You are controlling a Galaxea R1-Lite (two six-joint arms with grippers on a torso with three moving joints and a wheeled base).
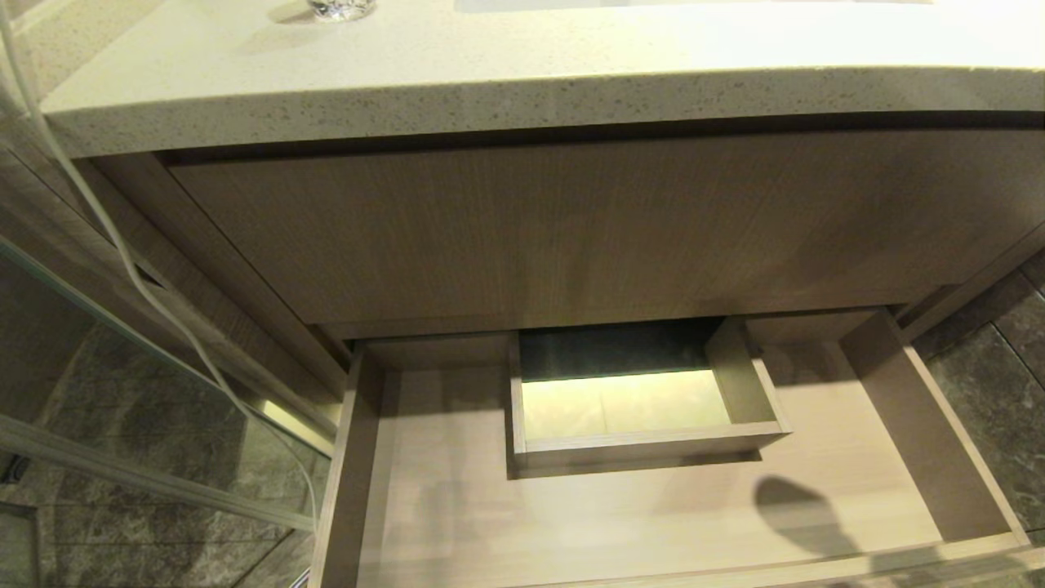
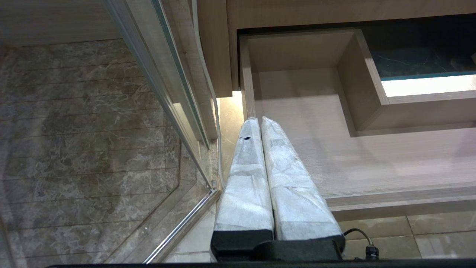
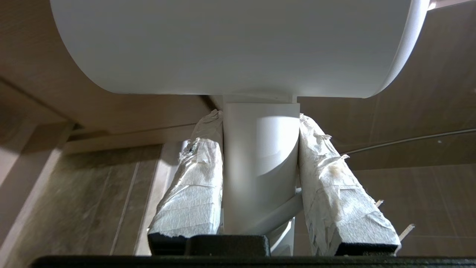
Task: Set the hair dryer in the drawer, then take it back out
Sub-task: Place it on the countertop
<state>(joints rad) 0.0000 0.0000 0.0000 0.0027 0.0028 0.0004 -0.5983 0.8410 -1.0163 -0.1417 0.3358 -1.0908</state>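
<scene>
Open drawer [image 1: 653, 523] below the speckled worktop [image 1: 490, 73], its boxed cutout [image 1: 637, 408] near the back. Right gripper [image 3: 260, 123] (outside the head view): jaws clamped on the hair dryer [image 3: 238, 44] handle. Left gripper [image 2: 260, 121]: jaws closed, empty, over the drawer's left edge.

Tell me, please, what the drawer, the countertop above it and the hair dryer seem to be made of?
Drawer: pale wood or wood-look laminate, matte, with fine straight grain. Countertop: probably stone or composite, cream with dark speckles. Hair dryer: likely smooth white plastic, soft sheen, its handle clamped in the right gripper.
</scene>
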